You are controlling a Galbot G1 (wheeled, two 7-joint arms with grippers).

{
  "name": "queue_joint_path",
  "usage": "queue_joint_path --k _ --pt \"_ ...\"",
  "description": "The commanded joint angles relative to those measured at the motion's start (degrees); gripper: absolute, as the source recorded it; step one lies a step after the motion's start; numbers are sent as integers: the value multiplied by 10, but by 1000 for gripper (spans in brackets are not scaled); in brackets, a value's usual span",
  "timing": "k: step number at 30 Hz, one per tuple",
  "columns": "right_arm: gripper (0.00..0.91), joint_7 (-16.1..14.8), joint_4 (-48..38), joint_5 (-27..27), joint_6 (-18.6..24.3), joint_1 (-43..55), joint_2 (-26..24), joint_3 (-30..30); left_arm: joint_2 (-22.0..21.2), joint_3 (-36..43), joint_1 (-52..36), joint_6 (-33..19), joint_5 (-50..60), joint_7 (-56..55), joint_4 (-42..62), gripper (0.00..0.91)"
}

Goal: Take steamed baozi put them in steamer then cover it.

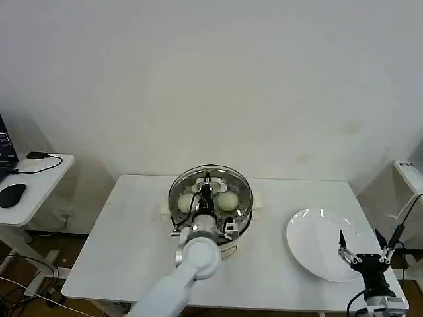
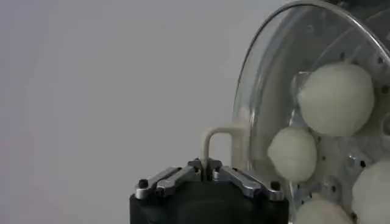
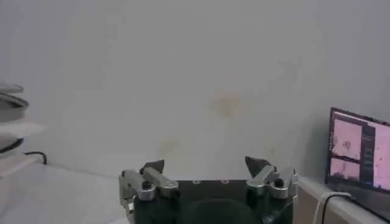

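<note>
The steamer (image 1: 242, 223) stands at the middle of the white table. Over its mouth lies the clear glass cover (image 1: 232, 182). Through the glass I see cream-white steamed baozi (image 1: 227, 201) on the perforated tray. My left gripper (image 1: 207, 187) reaches over the cover from the near side and is shut on its cream-white bar handle. In the left wrist view the left gripper (image 2: 206, 165) pinches one leg of the handle (image 2: 214, 133), with the cover (image 2: 256, 91) and several baozi (image 2: 336, 98) behind the glass. My right gripper (image 1: 361, 247) (image 3: 206, 164) hangs open and empty at the table's near right corner.
A flat white plate (image 1: 316, 238) lies bare on the right of the table (image 1: 132, 251), under the right gripper. A side desk (image 1: 39, 178) with a mouse (image 1: 12, 195) stands to the left. A lit laptop screen (image 3: 359, 152) shows in the right wrist view.
</note>
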Motion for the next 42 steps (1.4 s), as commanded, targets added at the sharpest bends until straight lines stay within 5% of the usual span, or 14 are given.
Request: queue_joint_path --k 1,27,28,29,42 --pt "907 0 0 -1 1 0 0 -3 -13 6 3 -6 24 4 12 0" --pt "907 -2 -2 0 6 -5 -3 -4 -22 -3 15 -17 40 2 24 0" --pt "907 -2 -1 1 6 -5 -3 -5 -23 -4 15 -20 42 -1 25 171" --pt "907 -2 -1 0 6 -5 -3 -5 -24 -5 15 -20 43 -2 26 907" --pt "907 -4 1 -1 6 -6 -3 -7 -20 -9 26 -21 46 -4 9 907"
